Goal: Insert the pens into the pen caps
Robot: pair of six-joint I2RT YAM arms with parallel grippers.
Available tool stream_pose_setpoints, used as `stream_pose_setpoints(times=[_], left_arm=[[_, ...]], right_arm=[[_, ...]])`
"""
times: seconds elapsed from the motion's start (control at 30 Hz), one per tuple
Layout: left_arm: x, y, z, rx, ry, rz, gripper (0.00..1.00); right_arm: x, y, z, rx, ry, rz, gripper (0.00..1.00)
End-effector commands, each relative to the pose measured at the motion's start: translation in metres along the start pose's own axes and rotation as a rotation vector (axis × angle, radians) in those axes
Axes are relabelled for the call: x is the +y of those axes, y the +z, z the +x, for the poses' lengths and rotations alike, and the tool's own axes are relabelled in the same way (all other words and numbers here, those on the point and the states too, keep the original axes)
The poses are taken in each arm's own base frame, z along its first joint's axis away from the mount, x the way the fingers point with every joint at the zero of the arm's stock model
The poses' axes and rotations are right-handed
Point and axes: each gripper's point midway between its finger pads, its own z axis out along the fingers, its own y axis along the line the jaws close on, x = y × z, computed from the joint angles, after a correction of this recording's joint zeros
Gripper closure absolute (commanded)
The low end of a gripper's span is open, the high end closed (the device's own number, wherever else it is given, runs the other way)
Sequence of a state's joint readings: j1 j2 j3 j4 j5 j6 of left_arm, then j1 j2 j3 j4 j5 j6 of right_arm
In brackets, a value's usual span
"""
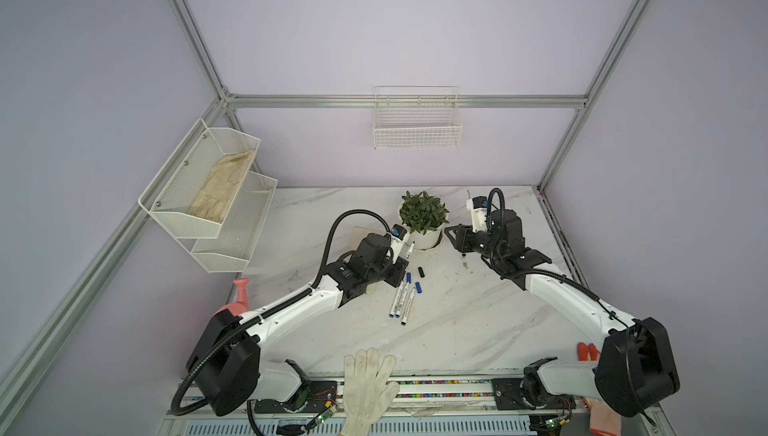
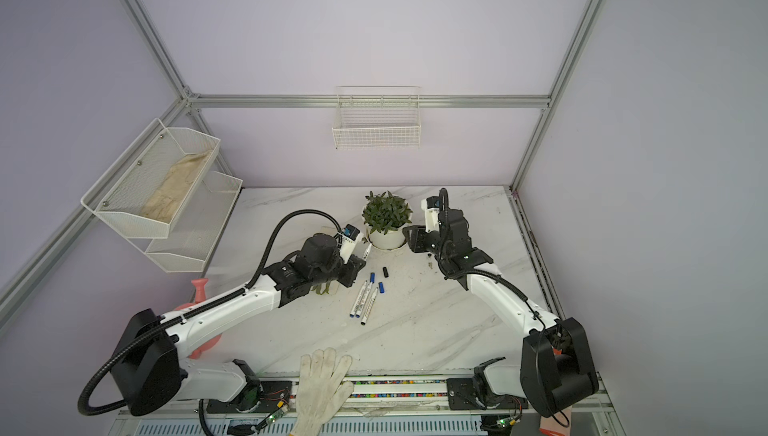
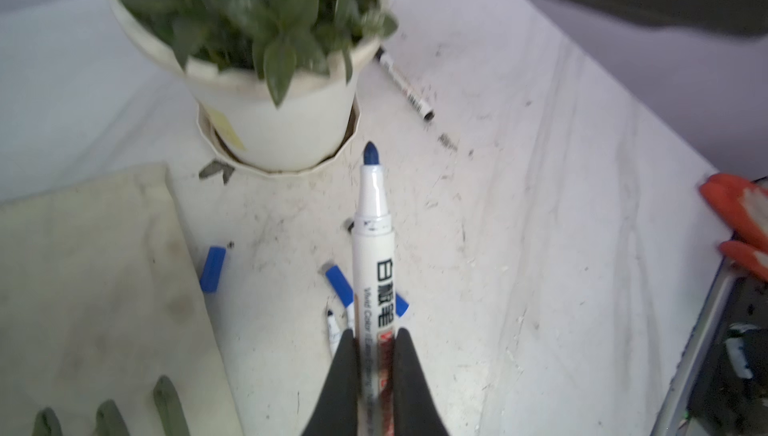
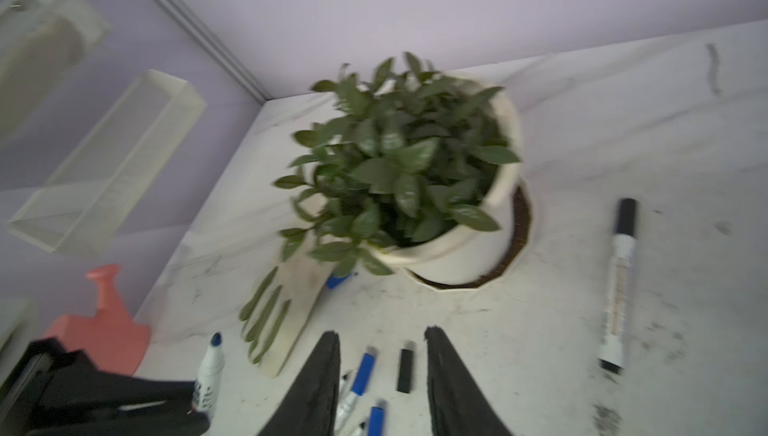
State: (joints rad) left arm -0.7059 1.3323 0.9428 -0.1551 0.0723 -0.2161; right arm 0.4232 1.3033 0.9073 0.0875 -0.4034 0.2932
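Currently a pen, judged light, stiff and slick, is clamped on its barrel by the left gripper near the plant pot; right gripper is held part-open, empty.

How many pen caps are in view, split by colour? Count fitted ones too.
Blue caps: 3
Black caps: 2
Total: 5
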Motion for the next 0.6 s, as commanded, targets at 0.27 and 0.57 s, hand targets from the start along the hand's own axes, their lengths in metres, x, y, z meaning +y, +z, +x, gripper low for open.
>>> stream_pose_setpoints(times=[0.27, 0.57], left_arm=[[-0.012, -0.001, -0.033, -0.161, -0.019, 0.080, 1.00], [-0.017, 0.001, -0.030, -0.152, -0.024, 0.115, 1.00]], right_arm=[[0.083, 0.023, 0.006, 0.064, -0.046, -0.325, 0.61], [0.081, 0.038, 0.002, 0.064, -0.048, -0.327, 0.88]])
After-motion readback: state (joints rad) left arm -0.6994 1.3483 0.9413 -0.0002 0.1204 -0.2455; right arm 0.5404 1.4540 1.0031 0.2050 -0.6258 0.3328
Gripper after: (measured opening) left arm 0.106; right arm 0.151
